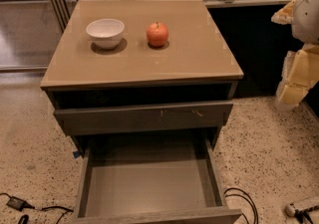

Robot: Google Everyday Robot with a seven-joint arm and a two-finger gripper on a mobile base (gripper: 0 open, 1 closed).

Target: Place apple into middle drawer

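Observation:
The apple, small, round and red-orange with a short stem, sits on the cabinet's tan top, right of a white bowl. The middle drawer is pulled out at the bottom of the view; its flat grey floor holds nothing. Above it is a closed drawer front with pale scratch marks. My gripper, with white and pale yellow parts, hangs at the right edge of the view, higher than the cabinet top. It is well to the right of the apple, touches nothing and holds nothing.
Black cables lie on the speckled floor at the lower left and lower right. A white object lies on the floor at the bottom right. A railing and a dark panel stand behind the cabinet.

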